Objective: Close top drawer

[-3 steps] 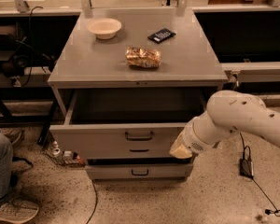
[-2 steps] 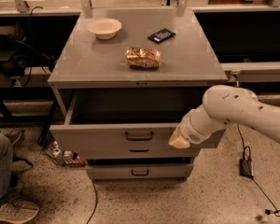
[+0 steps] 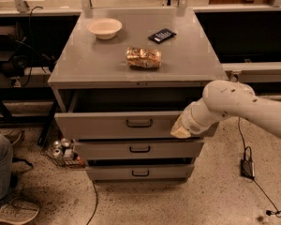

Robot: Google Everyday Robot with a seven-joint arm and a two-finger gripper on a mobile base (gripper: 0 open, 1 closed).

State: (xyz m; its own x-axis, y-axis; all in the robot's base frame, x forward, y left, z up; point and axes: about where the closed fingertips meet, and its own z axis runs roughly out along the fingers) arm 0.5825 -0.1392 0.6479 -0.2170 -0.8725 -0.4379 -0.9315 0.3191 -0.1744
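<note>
The top drawer (image 3: pixel 107 124) of the grey metal cabinet is pulled out, its flat front bearing a small black centre handle (image 3: pixel 139 123). Its inside is dark and I cannot see any contents. My white arm reaches in from the right, and the gripper (image 3: pixel 180 129) rests against the right part of the drawer front, right of the handle. The fingertips are visible.
On the cabinet top (image 3: pixel 187 55) lie a white bowl (image 3: pixel 104 27), a crinkled snack bag (image 3: pixel 143 57) and a small dark object (image 3: pixel 162 35). Two shorter drawers (image 3: pixel 139 149) sit below. A person's leg and shoe (image 3: pixel 4 182) are at the left. Cans (image 3: pixel 61 149) and cables lie on the floor.
The arm has moved toward the cabinet with the drawer front. The drawer appears pushed in somewhat.
</note>
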